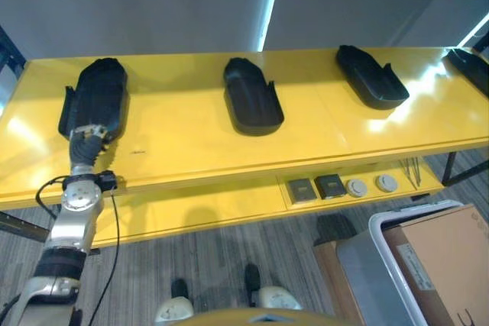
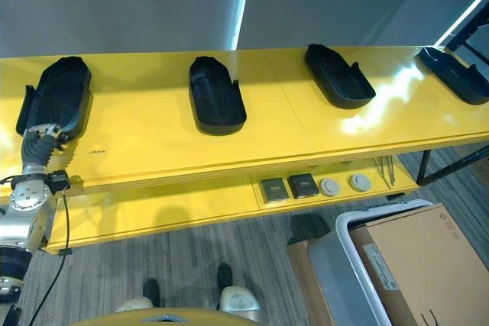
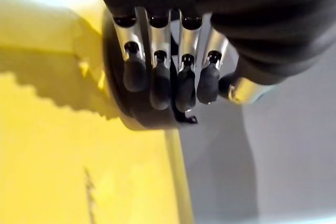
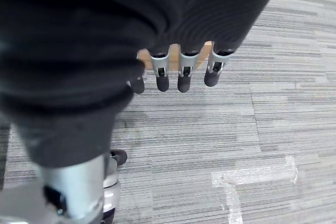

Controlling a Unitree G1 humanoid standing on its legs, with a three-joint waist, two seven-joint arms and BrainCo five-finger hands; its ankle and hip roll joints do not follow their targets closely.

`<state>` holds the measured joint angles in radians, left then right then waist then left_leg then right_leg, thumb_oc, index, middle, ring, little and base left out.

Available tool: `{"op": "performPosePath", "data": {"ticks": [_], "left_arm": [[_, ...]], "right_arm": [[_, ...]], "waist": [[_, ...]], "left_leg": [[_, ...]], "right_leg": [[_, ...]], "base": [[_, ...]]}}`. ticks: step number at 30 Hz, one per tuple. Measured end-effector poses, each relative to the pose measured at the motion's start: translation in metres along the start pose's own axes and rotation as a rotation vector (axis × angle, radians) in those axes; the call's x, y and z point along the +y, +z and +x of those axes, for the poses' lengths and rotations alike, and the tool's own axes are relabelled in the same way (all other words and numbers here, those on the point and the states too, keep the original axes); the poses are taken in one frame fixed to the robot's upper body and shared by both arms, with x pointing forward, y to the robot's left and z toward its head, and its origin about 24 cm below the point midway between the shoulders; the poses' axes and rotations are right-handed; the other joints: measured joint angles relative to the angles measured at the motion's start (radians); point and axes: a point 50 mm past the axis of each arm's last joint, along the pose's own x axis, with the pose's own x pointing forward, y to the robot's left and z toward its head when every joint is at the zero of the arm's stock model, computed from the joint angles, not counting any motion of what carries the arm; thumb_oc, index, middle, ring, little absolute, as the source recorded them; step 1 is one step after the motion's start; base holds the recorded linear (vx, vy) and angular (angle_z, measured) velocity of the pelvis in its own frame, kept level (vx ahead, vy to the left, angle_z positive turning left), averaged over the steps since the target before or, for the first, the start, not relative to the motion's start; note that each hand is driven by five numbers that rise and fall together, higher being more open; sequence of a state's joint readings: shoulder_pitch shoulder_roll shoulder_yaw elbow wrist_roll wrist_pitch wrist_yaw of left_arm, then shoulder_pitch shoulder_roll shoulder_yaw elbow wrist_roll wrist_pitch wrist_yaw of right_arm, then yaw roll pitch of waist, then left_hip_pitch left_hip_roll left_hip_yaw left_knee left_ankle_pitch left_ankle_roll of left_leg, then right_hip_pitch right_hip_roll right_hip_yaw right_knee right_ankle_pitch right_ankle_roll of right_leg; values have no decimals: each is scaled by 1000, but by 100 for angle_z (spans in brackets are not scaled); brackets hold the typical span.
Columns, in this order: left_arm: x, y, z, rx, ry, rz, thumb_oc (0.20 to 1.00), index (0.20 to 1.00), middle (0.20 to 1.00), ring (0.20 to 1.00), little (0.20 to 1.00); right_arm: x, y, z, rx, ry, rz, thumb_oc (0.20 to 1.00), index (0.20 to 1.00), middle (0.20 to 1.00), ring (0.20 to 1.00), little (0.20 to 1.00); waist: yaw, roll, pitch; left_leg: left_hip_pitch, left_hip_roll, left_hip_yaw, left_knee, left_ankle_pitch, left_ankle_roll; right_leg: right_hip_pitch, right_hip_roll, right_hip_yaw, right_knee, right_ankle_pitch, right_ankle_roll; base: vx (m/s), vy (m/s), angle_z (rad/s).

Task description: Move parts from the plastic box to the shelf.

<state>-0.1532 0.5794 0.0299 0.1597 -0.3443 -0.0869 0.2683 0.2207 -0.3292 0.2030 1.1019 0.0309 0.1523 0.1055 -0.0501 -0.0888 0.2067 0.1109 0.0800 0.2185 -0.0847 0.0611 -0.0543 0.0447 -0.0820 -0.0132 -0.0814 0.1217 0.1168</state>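
Plastic box (image 1: 397,265): near right on the floor, grey with a pale rim, a cardboard box (image 1: 447,261) sitting in it.
Right hand (image 4: 178,74): hanging over the striped grey carpet (image 4: 210,140), fingers loose and straight, holding nothing.
Lower ledge (image 1: 229,204): yellow, just under the shelf's front edge; two dark square items (image 1: 315,188) and two round white ones (image 1: 371,185) lie side by side toward the right.
Left hand (image 1: 86,141): up at the near left of the yellow shelf (image 1: 183,135), right at the near end of the leftmost black part (image 1: 95,97); in the wrist view its fingers (image 3: 160,85) lie along the part's rounded end, curled nearly shut over its rim.
Shelf, left to right: four black parts well apart — the leftmost, a second (image 1: 252,97) at centre, a third (image 1: 372,75) right of centre, a fourth (image 2: 454,74) at the far right edge.
Far: grey wall (image 1: 153,5) behind the shelf.
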Motion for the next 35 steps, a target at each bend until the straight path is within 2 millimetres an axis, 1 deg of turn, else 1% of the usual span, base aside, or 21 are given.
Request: {"op": "performPosePath", "data": {"ticks": [3, 6, 8, 9, 11, 14, 16, 18, 19, 20, 21, 22, 24, 26, 28, 29, 30, 32, 33, 34, 35], "left_arm": [[-13, 22, -7, -100, -133, -33, 1000, 1000, 1000, 1000, 1000], [-17, 35, -13, -151, -204, -62, 1000, 1000, 1000, 1000, 1000], [-27, 48, -22, -197, -308, -122, 1000, 1000, 1000, 1000, 1000], [-35, 57, -29, -228, -402, -192, 1000, 1000, 1000, 1000, 1000], [-43, 58, -34, -227, -489, -257, 1000, 1000, 1000, 1000, 1000], [-56, 48, -43, -140, -636, -383, 1000, 1000, 1000, 1000, 1000], [-80, 25, -62, 66, -830, -622, 1000, 1000, 1000, 1000, 1000], [-98, 6, -84, 212, -924, -748, 1000, 1000, 1000, 1000, 1000], [-106, -10, -98, 298, -947, -803, 1000, 1000, 1000, 1000, 1000], [-108, -16, -103, 330, -952, -821, 1000, 1000, 1000, 1000, 1000], [-109, -47, -126, 474, -912, -852, 1000, 1000, 1000, 1000, 1000], [-90, -81, -150, 597, -784, -824, 1000, 1000, 1000, 1000, 1000], [-67, -108, -168, 682, -707, -767, 1000, 1000, 1000, 1000, 1000], [-46, -138, -189, 829, -646, -701, 1000, 1000, 1000, 1000, 1000], [-18, -168, -234, 1038, -533, -669, 1000, 1000, 1000, 1000, 1000], [-9, -179, -249, 1119, -468, -656, 1000, 1000, 1000, 1000, 1000], [1, -190, -270, 1218, -369, -638, 1000, 1000, 1000, 1000, 1000], [17, -211, -333, 1462, -77, -568, 1000, 1000, 1000, 1000, 1000], [17, -212, -372, 1660, 34, -476, 1000, 1000, 1000, 1000, 1000], [16, -212, -373, 1668, 37, -461, 1000, 1000, 1000, 1000, 1000], [14, -213, -367, 1641, 15, -429, 1000, 1000, 1000, 1000, 1000]], "right_arm": [[1, 5, 0, -21, 0, 9, 1000, 1000, 1000, 1000, 1000], [0, 11, 0, -38, -6, 9, 1000, 1000, 1000, 1000, 1000], [-1, 12, 0, -37, -10, 13, 1000, 1000, 1000, 1000, 1000], [-2, 12, 0, -35, -18, 16, 1000, 1000, 1000, 1000, 1000], [-3, 15, 0, -31, -28, 17, 1000, 1000, 1000, 1000, 1000], [-5, 25, 0, -48, -36, 15, 1000, 1000, 1000, 1000, 1000], [-6, 28, 0, -53, -39, 14, 1000, 1000, 1000, 1000, 1000], [-7, 29, 1, -48, -41, 13, 1000, 1000, 1000, 1000, 1000], [-7, 29, 1, -41, -43, 13, 1000, 1000, 1000, 1000, 1000], [-7, 28, 1, -38, -44, 14, 1000, 1000, 1000, 1000, 1000], [-7, 27, 1, -33, -47, 15, 1000, 1000, 1000, 1000, 1000], [-8, 27, 0, -34, -60, 17, 1000, 1000, 1000, 1000, 1000], [-9, 21, 0, -10, -66, 20, 1000, 1000, 1000, 1000, 1000], [-12, 14, 0, 25, -73, 21, 1000, 1000, 1000, 1000, 1000], [-21, 18, 0, 25, -92, 16, 1000, 1000, 1000, 1000, 1000], [-23, 22, 0, 18, -98, 14, 1000, 1000, 1000, 1000, 1000], [-24, 27, 0, 8, -99, 4, 1000, 1000, 1000, 1000, 1000], [-14, 41, 2, -4, -77, -22, 1000, 1000, 1000, 1000, 1000], [-7, 37, 3, 18, -61, -18, 1000, 1000, 1000, 1000, 1000], [-7, 36, 4, 19, -62, -16, 1000, 1000, 1000, 1000, 1000], [-7, 35, 4, 21, -64, -16, 1000, 1000, 1000, 1000, 1000]], "waist": [[10, 18, 6], [20, 36, 3], [29, 53, -4], [34, 71, -18], [39, 87, -29], [41, 108, -50], [42, 121, -77], [39, 122, -87], [41, 119, -92], [39, 121, -98], [34, 119, -105], [38, 121, -107], [56, 117, -107], [70, 121, -112], [87, 117, -114], [91, 116, -118], [92, 115, -122], [83, 107, -132], [84, 96, -145], [87, 94, -147], [90, 90, -148]], "left_leg": [[16, 0, -2, 0, -10, -4], [13, 0, -4, -1, -14, -9], [13, 0, -11, -1, -14, -9], [13, -1, -21, 0, -11, -6], [13, -2, -25, 0, -7, 0], [13, -2, -26, 0, -6, 0], [11, -2, -25, -1, -8, -3], [9, -1, -25, -1, -11, -8], [1, 0, -25, -1, -11, -8], [0, 1, -25, -1, -11, -8], [-3, 3, -24, -1, -12, -9], [-9, 9, -25, -1, -12, -10], [-13, 12, -29, -1, -10, -13], [-14, 13, -31, -1, -9, -12], [-24, 7, -37, -1, -5, -8], [-24, 5, -40, -1, -5, -8], [-27, 4, -44, -1, -5, -8], [-28, 5, -48, -1, -5, -8], [-27, 5, -52, -1, -5, -8], [-24, 5, -51, 0, -5, -8], [-28, 4, -51, 0, -5, -8]], "right_leg": [[26, -1, -2, -3, -10, 2], [25, -3, -4, -6, -10, 1], [26, -4, -11, -6, -12, 1], [27, -4, -22, -6, -14, 2], [29, -4, -26, -6, -14, 2], [29, -4, -28, -6, -14, 2], [27, -4, -28, -7, -16, 2], [25, -4, -28, -6, -16, 2], [23, -3, -27, -6, -16, 2], [21, -3, -27, -6, -17, 1], [16, -1, -26, -6, -21, -6], [10, 2, -28, -7, -21, -8], [9, 4, -33, -7, -21, -11], [9, 4, -37, -7, -22, -12], [8, -1, -52, -7, -23, -12], [9, -2, -54, -7, -23, -11], [9, -3, -55, -7, -23, -11], [9, -2, -58, -7, -25, -11], [8, -2, -61, -6, -29, -12], [6, -4, -61, -6, -30, -12], [0, -6, -63, -4, -30, -12]], "base": [[-39, 27, 4], [-55, 20, 3], [-61, 0, 11], [-71, -8, 15], [-79, -9, 10], [-83, -16, 1], [-88, -27, -1], [-85, -25, -2], [-91, -29, -2], [-76, -28, -5], [-114, -54, -6], [-107, -51, -2], [-83, -27, 7], [-49, 6, 9], [-36, 9, 16], [-30, -8, 13], [-10, -15, 8], [27, -8, 7], [43, 5, 9], [40, 6, 12], [18, 1, 7]]}}
